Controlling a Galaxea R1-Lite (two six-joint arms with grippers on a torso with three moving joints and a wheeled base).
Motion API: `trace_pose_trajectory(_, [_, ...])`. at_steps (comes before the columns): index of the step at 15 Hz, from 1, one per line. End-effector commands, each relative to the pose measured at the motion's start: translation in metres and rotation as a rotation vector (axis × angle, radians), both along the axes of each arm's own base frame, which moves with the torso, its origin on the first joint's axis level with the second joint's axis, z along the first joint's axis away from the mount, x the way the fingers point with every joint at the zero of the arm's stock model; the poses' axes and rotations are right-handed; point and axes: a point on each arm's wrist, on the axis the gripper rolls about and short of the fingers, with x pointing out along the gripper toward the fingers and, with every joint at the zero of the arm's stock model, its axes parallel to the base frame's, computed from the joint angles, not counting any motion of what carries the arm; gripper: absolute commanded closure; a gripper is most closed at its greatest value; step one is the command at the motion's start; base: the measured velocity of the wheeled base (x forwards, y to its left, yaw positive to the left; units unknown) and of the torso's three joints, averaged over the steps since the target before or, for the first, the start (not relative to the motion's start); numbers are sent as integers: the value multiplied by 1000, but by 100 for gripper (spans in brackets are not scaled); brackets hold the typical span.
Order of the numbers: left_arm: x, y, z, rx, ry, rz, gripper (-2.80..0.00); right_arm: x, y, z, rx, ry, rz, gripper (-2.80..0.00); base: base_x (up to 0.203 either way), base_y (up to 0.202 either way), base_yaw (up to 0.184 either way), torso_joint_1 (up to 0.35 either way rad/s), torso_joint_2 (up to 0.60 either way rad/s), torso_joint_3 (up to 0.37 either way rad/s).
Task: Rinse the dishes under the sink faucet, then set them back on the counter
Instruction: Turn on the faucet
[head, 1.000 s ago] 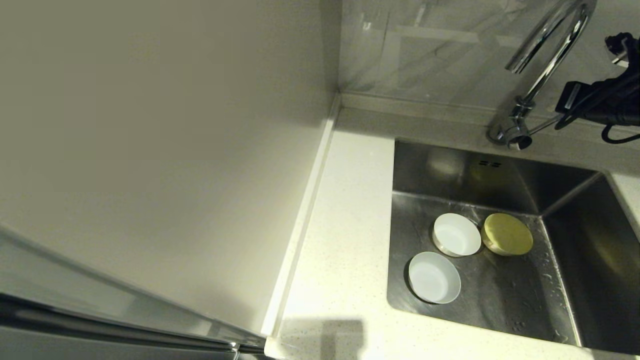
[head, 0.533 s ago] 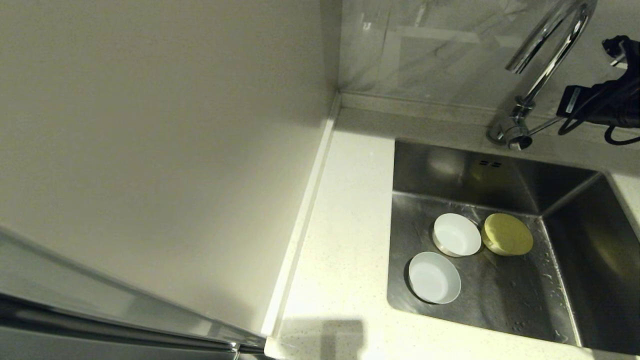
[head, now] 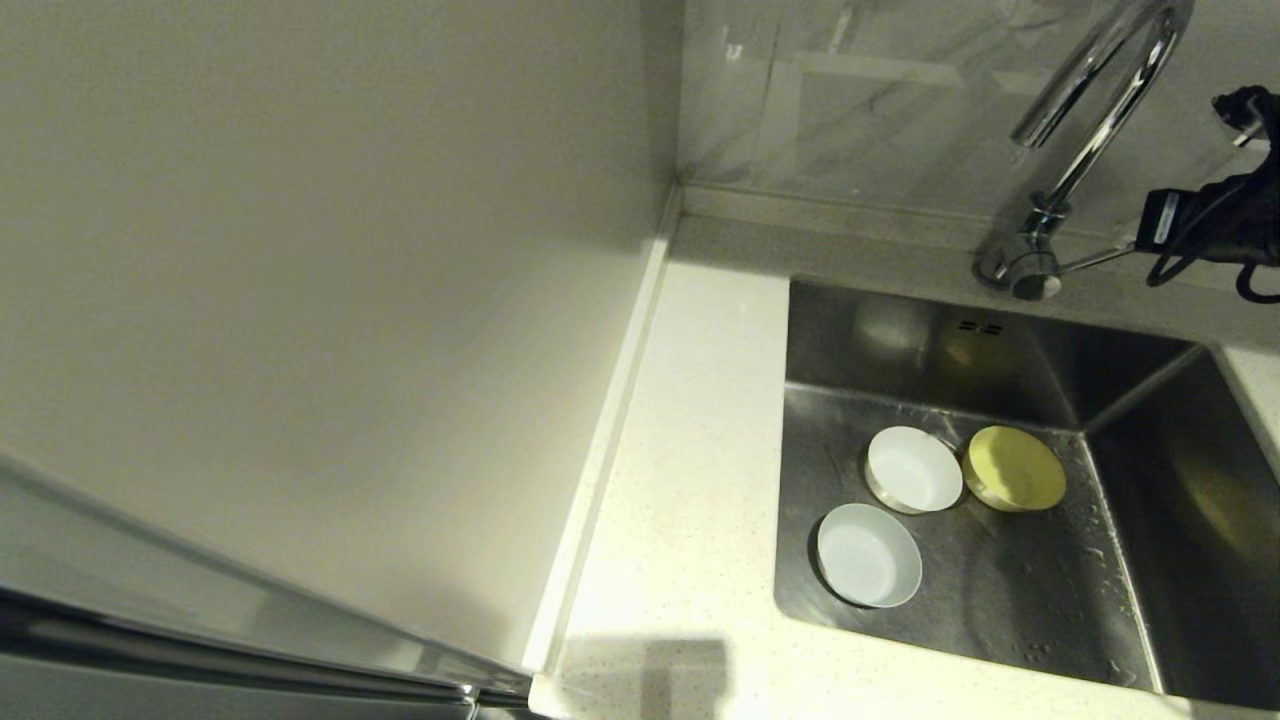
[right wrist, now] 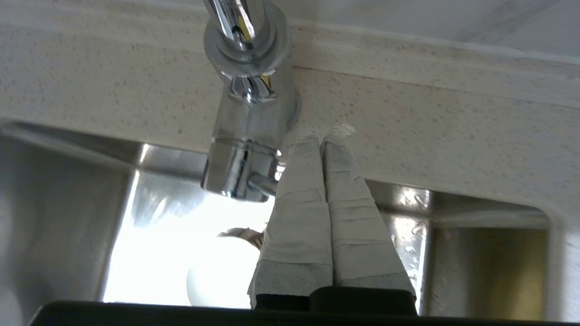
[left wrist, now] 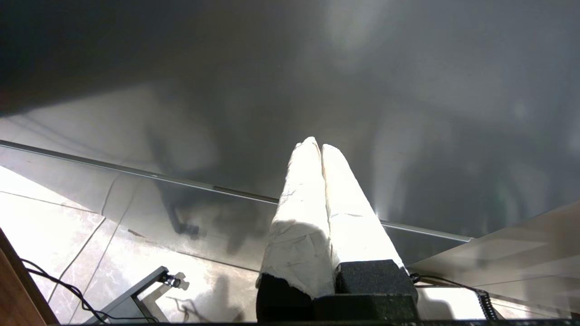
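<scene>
Three small bowls lie on the floor of the steel sink (head: pixel 1010 600): a pale blue-grey bowl (head: pixel 868 568) nearest the front, a white bowl (head: pixel 912 469) behind it, and a yellow bowl (head: pixel 1015 468) touching the white one. The chrome gooseneck faucet (head: pixel 1095 105) rises behind the basin, and its thin lever (head: pixel 1098 257) points right. My right arm (head: pixel 1215 215) hangs at the lever's outer end. My right gripper (right wrist: pixel 324 138) is shut and empty, its fingertips just beside the faucet base (right wrist: pixel 247 167). No water shows at the spout. My left gripper (left wrist: pixel 316 145) is shut and parked out of the head view.
The white speckled counter (head: pixel 690 480) runs left of the sink, with a raised edge strip (head: pixel 600 450) against a plain cream wall panel (head: pixel 300 300). A marbled backsplash (head: pixel 850 100) stands behind the faucet. Water drops dot the sink floor (head: pixel 1090 545).
My right arm has drawn back to the right, so more of the lever shows. The bowls have not moved.
</scene>
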Motion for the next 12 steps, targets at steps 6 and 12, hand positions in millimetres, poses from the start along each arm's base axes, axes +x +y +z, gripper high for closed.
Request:
trace_pose_trajectory(6, [0,0,0,0,-4,0,0,-16,-11,1,-14,57,-5,0,0,0,0,0,0,0])
trace_pose_trajectory(12, [0,0,0,0,-4,1,0,-27,-20,-2,-29,120,-29,0,0,0,0,0,0,0])
